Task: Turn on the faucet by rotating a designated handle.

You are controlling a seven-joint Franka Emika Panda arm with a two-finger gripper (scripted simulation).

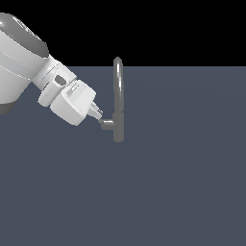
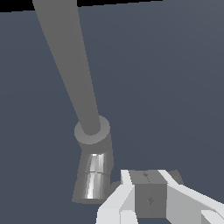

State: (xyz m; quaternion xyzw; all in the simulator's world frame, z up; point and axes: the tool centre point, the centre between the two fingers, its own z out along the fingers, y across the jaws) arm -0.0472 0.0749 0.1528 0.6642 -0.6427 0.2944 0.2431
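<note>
Both views show the hand (image 2: pixel 151 197) at the faucet's (image 2: pixel 92 170) stub.

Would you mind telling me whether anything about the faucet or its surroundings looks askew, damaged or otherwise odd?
Nothing stands out. The faucet stands upright and looks intact, with no visible spill on the floor. The gripper sits at the side stub's end, where the handle would be.
</note>
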